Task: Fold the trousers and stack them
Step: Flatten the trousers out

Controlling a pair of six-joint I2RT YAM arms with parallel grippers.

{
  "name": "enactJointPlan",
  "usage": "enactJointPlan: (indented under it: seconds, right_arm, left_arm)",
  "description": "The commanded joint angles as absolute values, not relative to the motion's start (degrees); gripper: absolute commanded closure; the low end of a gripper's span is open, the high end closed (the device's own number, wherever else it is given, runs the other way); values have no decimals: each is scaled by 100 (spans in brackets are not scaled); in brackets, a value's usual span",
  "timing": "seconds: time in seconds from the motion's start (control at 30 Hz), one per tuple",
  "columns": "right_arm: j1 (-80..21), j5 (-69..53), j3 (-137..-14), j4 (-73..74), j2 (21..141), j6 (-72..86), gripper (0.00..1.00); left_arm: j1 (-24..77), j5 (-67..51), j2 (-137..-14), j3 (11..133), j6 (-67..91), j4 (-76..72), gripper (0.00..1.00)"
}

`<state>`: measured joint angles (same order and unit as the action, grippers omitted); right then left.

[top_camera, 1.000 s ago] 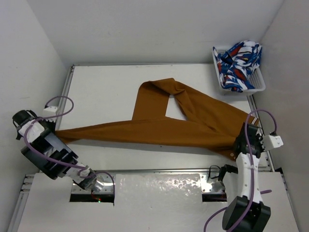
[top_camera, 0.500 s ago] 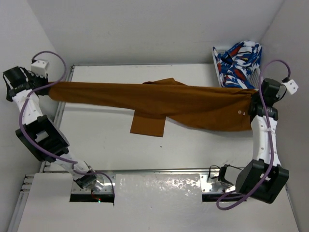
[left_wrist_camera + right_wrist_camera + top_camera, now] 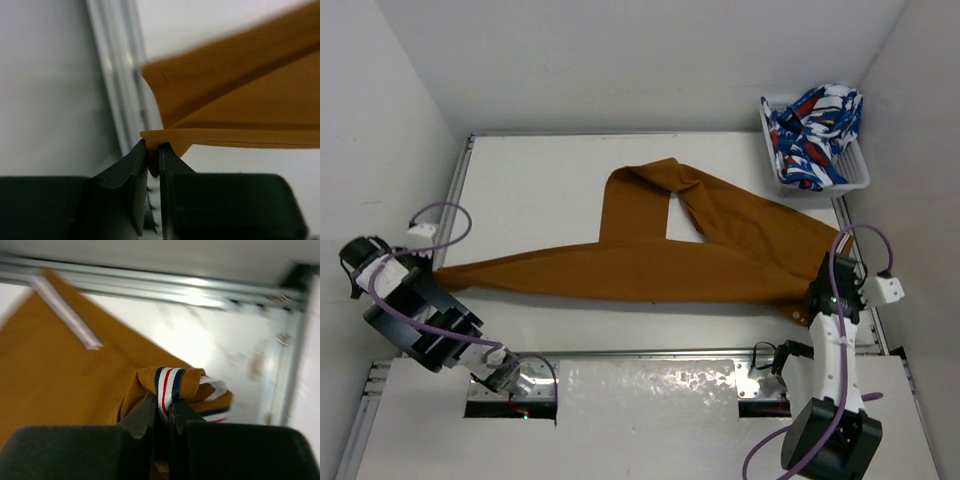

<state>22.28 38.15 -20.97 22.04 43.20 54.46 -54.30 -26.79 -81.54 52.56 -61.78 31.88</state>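
You hold the trousers (image 3: 650, 272) across the table (image 3: 540, 180): left gripper (image 3: 152, 152) clamped tight on a hem (image 3: 170, 135), right gripper (image 3: 162, 410) likewise on the waistband (image 3: 170, 382).

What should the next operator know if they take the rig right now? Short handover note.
Left pincer: shut on a leg end of the trousers, at the table's left edge.
Right pincer: shut on the striped waistband, near the right edge.
Trousers: stretched across the table, the other leg looped toward the far side.
Done: both ends gripped. Left: straighten the loose leg, fold, stack.
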Motion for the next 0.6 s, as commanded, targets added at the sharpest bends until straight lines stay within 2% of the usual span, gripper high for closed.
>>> enactJointPlan:
  seconds: [0.0, 0.03, 0.07, 0.17, 0.23, 0.33, 0.43, 0.57]
  right_arm:
    - [2285, 4947, -1882, 2618, 4131, 6073, 86]
    - [2303, 5035, -1872, 2680, 4140, 6117, 76]
    - [2303, 5193, -1907, 2846, 4174, 6239, 55]
    - [2311, 5483, -2091, 2980, 4289, 6153, 33]
    - [2312, 5651, -2267, 2945, 4359, 5899, 31]
    - [2312, 5932, -2706, 2656, 4535, 5277, 29]
    - [2312, 6038, -3198, 2418, 4667, 4757, 27]
    - [2311, 6415, -3857, 2364, 4676, 4650, 24]
  left_arm:
    - [-5835, -2313, -7989, 4862, -7592, 3504, 89]
    - [-5906, -2303, -7989, 4791, -7759, 3637, 88]
    - [-5976, -2285, -7989, 4686, -8083, 3752, 84]
    - [-6274, -2075, -8050, 4649, -8306, 3929, 75]
    - [-6372, -1987, -8138, 4798, -8201, 3903, 70]
    - [-6574, -2047, -8463, 5447, -7982, 4086, 69]
    - [-6609, -2276, -8815, 6447, -7752, 4428, 67]
    - [-6592, -2786, -8860, 6890, -7901, 4957, 60]
